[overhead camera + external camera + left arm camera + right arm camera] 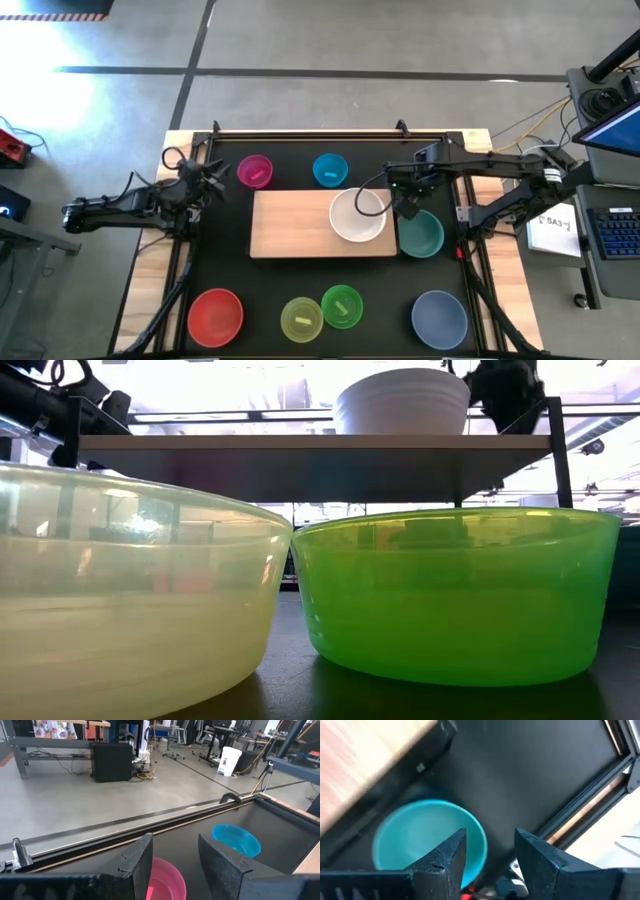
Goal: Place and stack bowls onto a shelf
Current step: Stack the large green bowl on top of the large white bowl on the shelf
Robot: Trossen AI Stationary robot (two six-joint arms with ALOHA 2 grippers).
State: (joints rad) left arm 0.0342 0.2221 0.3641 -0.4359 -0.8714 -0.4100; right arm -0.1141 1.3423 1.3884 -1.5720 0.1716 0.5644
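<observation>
The light-wood shelf (300,228) stands raised over the middle of the black mat. The white bowl (357,214) sits upright on its right end and also shows in the low view (403,402). The teal-green bowl (424,236) rests on the mat just right of the shelf. My right gripper (408,207) hangs open and empty above the gap between these two bowls, over the teal-green bowl's rim (430,840). My left gripper (210,180) is open and empty at the far left, beside the magenta bowl (255,171).
The cyan bowl (330,170) sits behind the shelf. The red bowl (216,314), yellow-green bowl (301,319), bright green bowl (342,305) and slate-blue bowl (439,318) stand along the near edge. Bare shelf board lies left of the white bowl.
</observation>
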